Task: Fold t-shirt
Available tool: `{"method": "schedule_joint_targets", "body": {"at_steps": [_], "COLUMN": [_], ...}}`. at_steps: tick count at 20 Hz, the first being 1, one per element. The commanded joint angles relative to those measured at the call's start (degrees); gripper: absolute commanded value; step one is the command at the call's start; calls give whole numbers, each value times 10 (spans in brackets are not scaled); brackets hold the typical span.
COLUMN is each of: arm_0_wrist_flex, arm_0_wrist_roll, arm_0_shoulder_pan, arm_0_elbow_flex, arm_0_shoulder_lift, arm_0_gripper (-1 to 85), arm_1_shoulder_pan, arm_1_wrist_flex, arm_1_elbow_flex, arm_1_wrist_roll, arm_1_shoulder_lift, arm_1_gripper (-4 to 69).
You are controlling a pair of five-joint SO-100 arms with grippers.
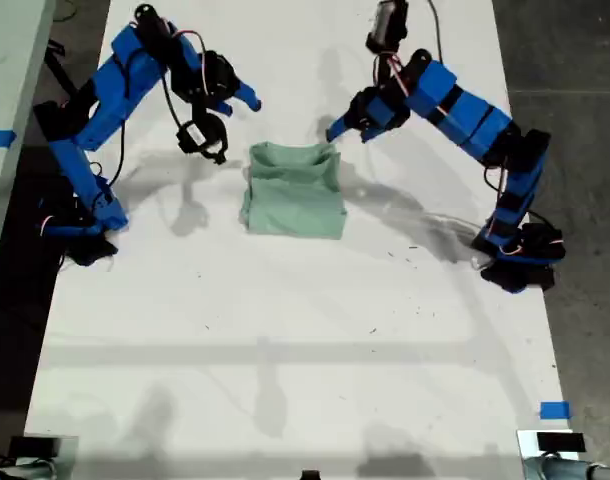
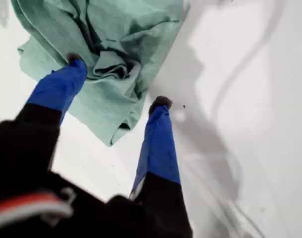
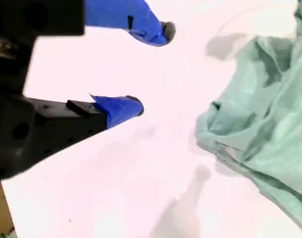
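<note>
The pale mint-green t-shirt [image 1: 293, 190] lies folded into a rough, wrinkled square on the white table, toward the far middle of the exterior view. My first gripper [image 1: 337, 128] hangs open at the shirt's far corner on the exterior view's right. In the first wrist view the first gripper [image 2: 117, 82] straddles a bunched edge of the t-shirt [image 2: 116, 29], one fingertip [image 2: 74, 60] over the cloth. My second gripper [image 1: 235, 128] is open wide, above the table on the exterior view's left of the shirt. In its own view the second gripper [image 3: 152, 68] holds nothing and stands apart from the t-shirt [image 3: 270, 134].
The white table [image 1: 285, 330] extends toward the near edge. Both arm bases stand at its sides, one base [image 1: 80, 225] at the exterior view's left and the other base [image 1: 520, 255] at the right. Blue tape [image 1: 553, 410] marks the near right corner in the exterior view.
</note>
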Motion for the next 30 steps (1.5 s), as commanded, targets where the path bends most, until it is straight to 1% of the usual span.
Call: {"method": "schedule_joint_targets", "body": {"at_steps": [1, 3, 5, 6, 8, 9, 10, 11, 14, 16, 17, 18, 20, 23, 25, 27, 30], "arm_0_wrist_flex": [16, 18, 5, -20, -91, -114, -134, -155, -252, -324, -358, -382, -394, -399, -413, -432, -411], "arm_0_wrist_roll": [15, 16, 13, 11, -1, -18, -39, -66, -144, -185, -204, -218, -234, -234, -234, -234, -234], "arm_0_shoulder_pan": [-24, -4, 40, 71, 144, 178, 205, 229, 303, 339, 352, 359, 360, 345, 338, 334, 322], "arm_0_elbow_flex": [8, 61, 147, 215, 376, 453, 527, 602, 817, 944, 1005, 1059, 1115, 1149, 1182, 1216, 1243], "arm_0_shoulder_lift": [113, 185, 269, 323, 442, 489, 529, 564, 662, 717, 748, 779, 815, 834, 853, 872, 933], "arm_0_gripper": [234, 229, 218, 209, 156, 114, 42, 7, 0, 0, 0, 0, 0, 0, 0, 0, 0], "arm_1_shoulder_pan": [46, 54, 40, 18, -33, -64, -100, -135, -236, -276, -294, -321, -323, -316, -301, -280, -260], "arm_1_wrist_flex": [25, 25, 14, 7, -11, -19, -30, -40, -66, -69, -69, -83, -115, -201, -271, -323, -360], "arm_1_elbow_flex": [35, 152, 284, 348, 469, 526, 583, 637, 791, 889, 931, 957, 984, 947, 871, 765, 561], "arm_1_wrist_roll": [-21, -11, 16, 35, 79, 101, 122, 151, 244, 299, 314, 325, 323, 285, 242, 195, 130], "arm_1_shoulder_lift": [169, 280, 396, 455, 570, 626, 675, 721, 844, 947, 1009, 1055, 1061, 945, 816, 661, 433], "arm_1_gripper": [273, 259, 241, 236, 218, 212, 194, 160, 59, -11, -11, -11, -11, -11, -11, -11, -11]}}
